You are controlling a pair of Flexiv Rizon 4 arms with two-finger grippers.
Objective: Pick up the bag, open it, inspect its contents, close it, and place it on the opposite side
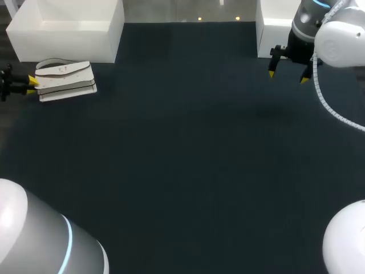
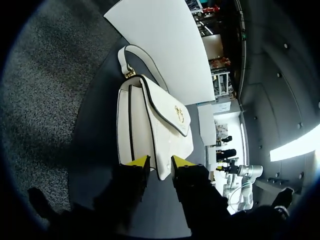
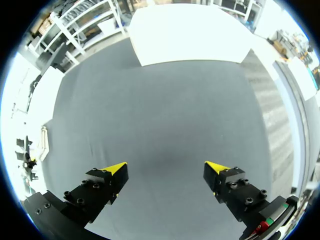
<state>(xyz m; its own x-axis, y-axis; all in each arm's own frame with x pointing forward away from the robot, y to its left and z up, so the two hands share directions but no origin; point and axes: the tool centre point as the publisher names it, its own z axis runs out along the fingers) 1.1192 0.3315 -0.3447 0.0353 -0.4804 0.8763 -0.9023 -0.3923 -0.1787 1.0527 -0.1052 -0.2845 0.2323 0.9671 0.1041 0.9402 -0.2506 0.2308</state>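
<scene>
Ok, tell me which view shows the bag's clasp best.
The left wrist view: the bag is close, flap facing the camera, gold clasp clear. The head view shows the bag small, clasp unreadable; the right wrist view, only a distant sliver.

open passage across the dark mat [image 1: 182,160]; a white box [image 1: 68,28] stands close behind the bag [image 1: 65,81], a second box [image 1: 274,34] far right.

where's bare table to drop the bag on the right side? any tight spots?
Bare table runs from the bag across the middle to the right gripper, plus the whole near half. The right side by the right white box is free but for the right gripper above it. Tight far left: bag, left gripper, left white box.
</scene>
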